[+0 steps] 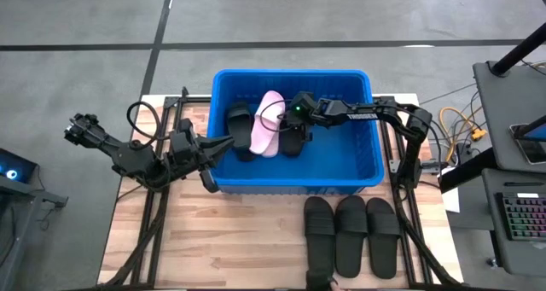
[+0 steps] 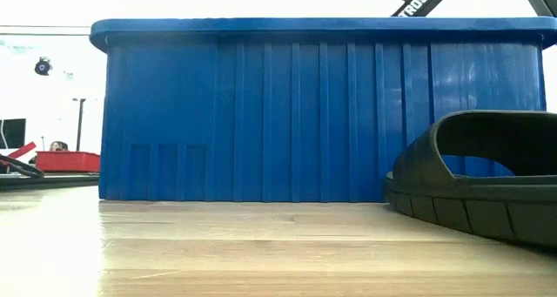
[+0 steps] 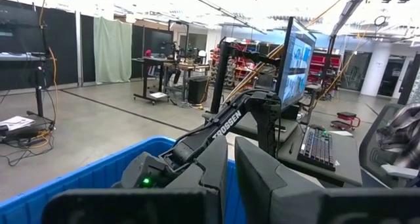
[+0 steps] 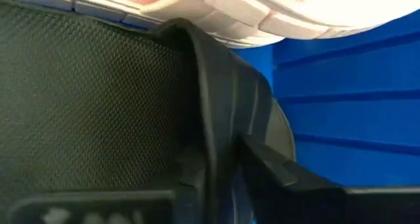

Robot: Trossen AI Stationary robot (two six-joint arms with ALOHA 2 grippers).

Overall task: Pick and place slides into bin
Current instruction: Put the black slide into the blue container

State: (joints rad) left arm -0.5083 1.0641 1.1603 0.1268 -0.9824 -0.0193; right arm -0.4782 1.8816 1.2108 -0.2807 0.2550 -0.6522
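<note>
- Right claw (image 1: 290,130) in bin (image 1: 341,173), fingers around a black slide (image 1: 293,137); grip cannot be told.
- Left claw (image 1: 223,143) shut, empty, at bin's rim.
- Wood table (image 1: 239,240); three slides (image 1: 351,236) lie below right claw.

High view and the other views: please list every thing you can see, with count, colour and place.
Bin: one, blue, centre of the table.
Black slides in bin: two, either side of the pink ones.
Pink slides: two, in the bin.
Black slides on table: three, side by side in front of the bin.
Table: one, light wood.
Keyboard: one, on a desk right of the table.
Left gripper: shut, at the bin's left wall.
Right gripper: inside the bin, at a black slide.
</note>
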